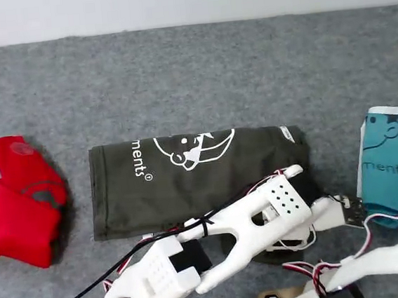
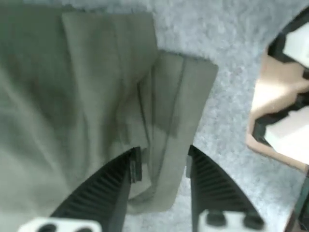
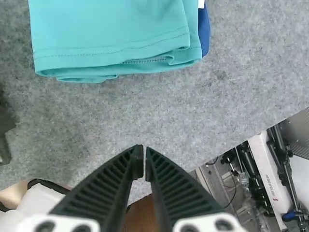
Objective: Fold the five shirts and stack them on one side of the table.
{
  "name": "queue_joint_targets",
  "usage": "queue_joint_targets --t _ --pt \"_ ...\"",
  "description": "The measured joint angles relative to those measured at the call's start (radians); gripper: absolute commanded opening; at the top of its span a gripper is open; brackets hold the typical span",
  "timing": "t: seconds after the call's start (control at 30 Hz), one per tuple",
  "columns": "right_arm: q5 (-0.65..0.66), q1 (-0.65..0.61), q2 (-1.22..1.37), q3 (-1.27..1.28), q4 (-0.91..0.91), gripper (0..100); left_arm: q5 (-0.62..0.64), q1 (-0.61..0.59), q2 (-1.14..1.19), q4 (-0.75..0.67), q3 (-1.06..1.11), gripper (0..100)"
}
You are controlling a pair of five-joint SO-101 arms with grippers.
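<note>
Shirts lie in three places on the grey surface (image 1: 191, 72) in the high view. A dark olive shirt (image 1: 188, 182) with white print is folded into a flat rectangle at the middle. A red shirt (image 1: 21, 201) sits crumpled at the left edge. A teal shirt (image 1: 396, 165) lies folded at the right edge, with a white layer showing along its far side. The left arm (image 1: 248, 222) stretches from the near edge over the olive shirt's near right corner, and the right arm (image 1: 386, 265) is raised at the near right corner of the surface, just beside the teal shirt.

In the left wrist view, the left jaws are released and spread apart, low over the olive shirt (image 2: 72, 96). A folded flap of its cloth lies flat between them, beside bare surface (image 2: 227, 43).

In the right wrist view, the right jaws are clenched together with nothing between them, above bare surface (image 3: 193, 111). The teal shirt (image 3: 111, 34) lies near them but apart, and a blue shirt (image 3: 204, 29) peeks out from under one of its edges.
</note>
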Motion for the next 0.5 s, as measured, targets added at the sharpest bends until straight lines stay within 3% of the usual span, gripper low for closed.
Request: queue_joint_targets --t 0.4,0.5 --pt "0.002 0.000 -0.115 0.000 0.000 0.9 0.000 -0.002 0.012 -0.118 0.000 15" --pt "0.002 0.000 -0.118 0.000 0.000 0.9 0.000 -0.006 0.069 -0.129 -0.005 11"
